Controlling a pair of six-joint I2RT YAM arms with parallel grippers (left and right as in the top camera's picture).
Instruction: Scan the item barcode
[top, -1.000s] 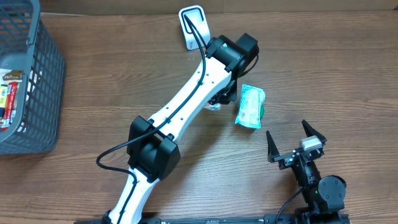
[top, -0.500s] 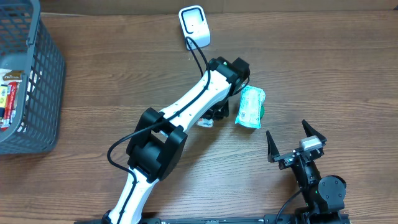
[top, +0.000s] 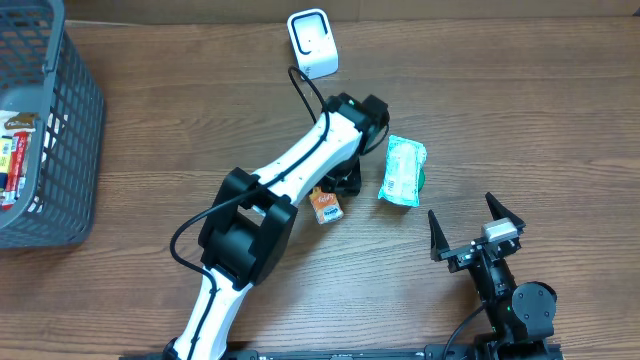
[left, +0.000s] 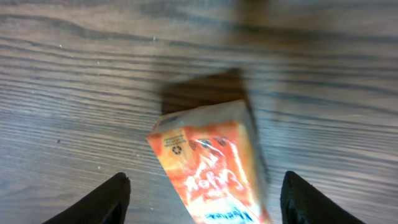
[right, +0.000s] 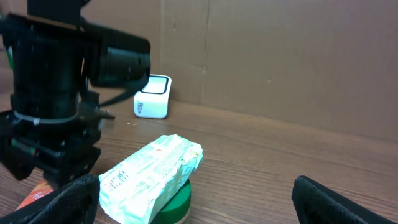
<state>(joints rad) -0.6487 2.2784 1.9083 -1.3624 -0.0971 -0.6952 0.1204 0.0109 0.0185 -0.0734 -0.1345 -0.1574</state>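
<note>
Left end effector (left: 205, 186): fingers apart, either side of small orange printed carton (left: 211, 155), untouched, on brown wooden worktop (left: 74, 74). Risk: carton lies askew; one closing finger may spin it.

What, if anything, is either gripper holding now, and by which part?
Nothing. The left gripper stands open, clear of the orange carton lying on the table between its fingers; the right gripper is open, empty.

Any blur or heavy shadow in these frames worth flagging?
Left wrist: the orange carton is soft, with a dark shadow on the wood behind it. Right wrist: the green packet reads sharp, near fingers blurred. Overhead: evenly lit, crisp.
</note>
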